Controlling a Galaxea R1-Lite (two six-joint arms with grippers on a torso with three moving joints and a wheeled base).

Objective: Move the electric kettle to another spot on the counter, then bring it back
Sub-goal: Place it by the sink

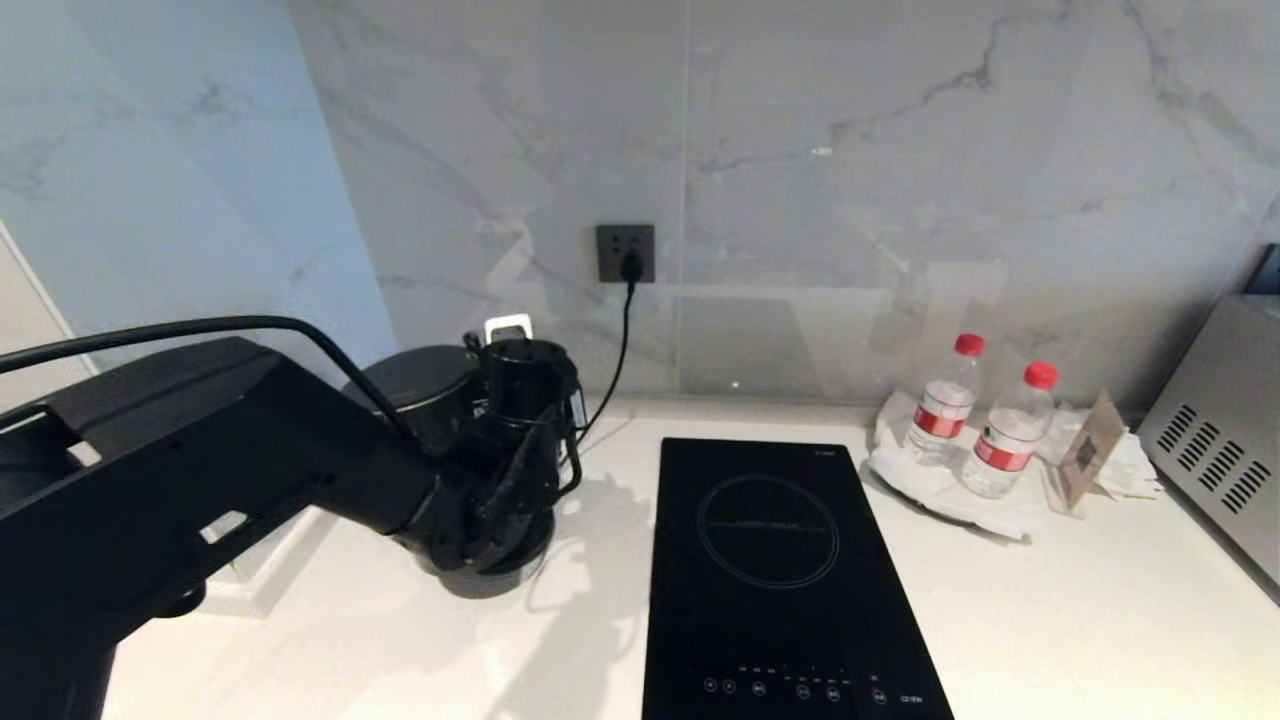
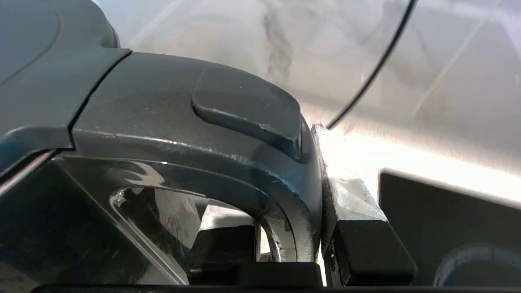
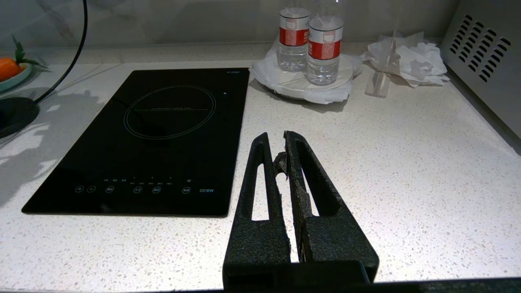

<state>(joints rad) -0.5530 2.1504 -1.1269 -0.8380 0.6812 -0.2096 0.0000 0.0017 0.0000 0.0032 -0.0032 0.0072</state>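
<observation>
The electric kettle stands at the back left of the counter, mostly hidden behind my left arm. My left gripper is shut on its loop handle. In the left wrist view one finger presses the handle's outer side and the other finger sits inside the loop, just below the lid button. Whether the kettle's foot touches the counter is hidden. My right gripper hangs shut and empty over the counter, to the right of the hob, outside the head view.
A black glass hob lies mid-counter. Two water bottles on a napkin-lined plate, a card stand and a steel appliance fill the right. A cord runs from the wall socket to the round base disc.
</observation>
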